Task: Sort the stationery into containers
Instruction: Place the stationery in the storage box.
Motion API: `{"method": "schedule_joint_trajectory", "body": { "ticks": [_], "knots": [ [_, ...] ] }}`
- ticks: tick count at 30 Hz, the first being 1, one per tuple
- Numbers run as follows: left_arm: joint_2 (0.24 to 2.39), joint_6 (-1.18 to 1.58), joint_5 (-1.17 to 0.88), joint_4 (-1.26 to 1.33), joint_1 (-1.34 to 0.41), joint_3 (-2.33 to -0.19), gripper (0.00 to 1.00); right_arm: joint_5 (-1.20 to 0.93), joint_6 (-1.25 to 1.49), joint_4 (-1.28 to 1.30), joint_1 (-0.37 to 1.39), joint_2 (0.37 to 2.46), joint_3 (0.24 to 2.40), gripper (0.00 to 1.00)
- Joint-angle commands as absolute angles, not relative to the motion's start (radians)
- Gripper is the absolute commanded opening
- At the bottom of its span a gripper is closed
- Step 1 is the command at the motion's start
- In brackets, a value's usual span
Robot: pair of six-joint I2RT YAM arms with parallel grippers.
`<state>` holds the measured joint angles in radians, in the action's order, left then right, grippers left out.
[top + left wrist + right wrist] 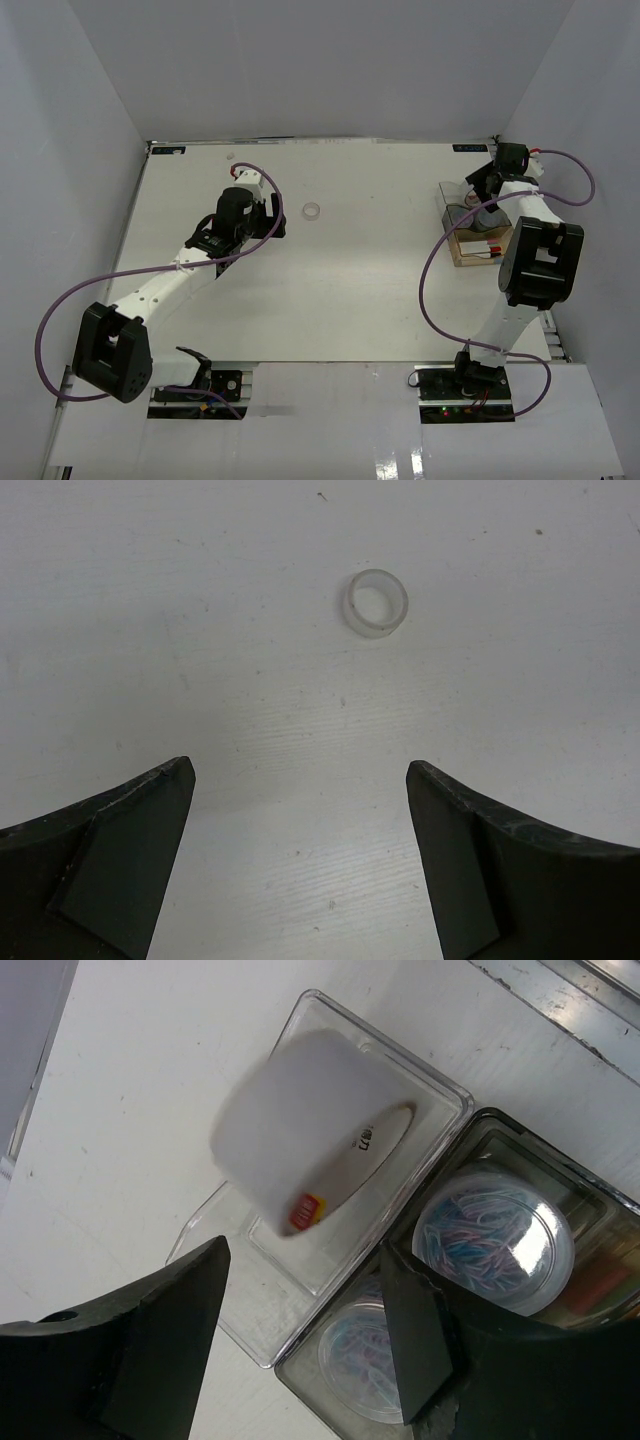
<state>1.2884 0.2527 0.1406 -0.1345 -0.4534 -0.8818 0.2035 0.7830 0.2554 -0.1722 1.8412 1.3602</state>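
The left pincer (300, 775) stands spread wide and holds nothing. The small clear ring (377, 603) lies on the white table (150, 630) ahead of its tips, well apart. The right pincer (305, 1260) is parted too, gripping nothing. The tape roll (300, 1130), blurred, shows just beyond its fingertips over the organiser's clear compartment (445, 1095). The round tubs of paper clips (495, 1238) are off to the right in its wrist view.

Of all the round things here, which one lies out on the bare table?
The small clear ring, lying alone on the table ahead of the left arm's open fingers. The tape roll and the two clip tubs are over at the organiser.
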Motion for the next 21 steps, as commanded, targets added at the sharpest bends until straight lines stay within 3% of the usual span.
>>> {"method": "schedule_joint_trajectory", "body": {
  "ticks": [1,12,17,21],
  "knots": [
    [1.287,0.261,0.123,-0.14,-0.448,-0.922,0.98,0.232,0.799,0.215,-0.178,1.824,1.388,0.69],
    [1.295,0.276,0.106,-0.149,-0.425,-0.93,0.98,0.154,0.527,0.138,-0.108,1.652,1.313,0.79],
    [1.322,0.302,0.097,-0.172,-0.414,-0.945,0.98,0.15,0.277,0.114,0.052,1.549,1.252,0.79],
    [1.361,0.321,0.091,-0.193,-0.413,-0.959,0.98,0.071,0.175,0.034,0.144,1.425,1.058,0.8]
  ]
}}
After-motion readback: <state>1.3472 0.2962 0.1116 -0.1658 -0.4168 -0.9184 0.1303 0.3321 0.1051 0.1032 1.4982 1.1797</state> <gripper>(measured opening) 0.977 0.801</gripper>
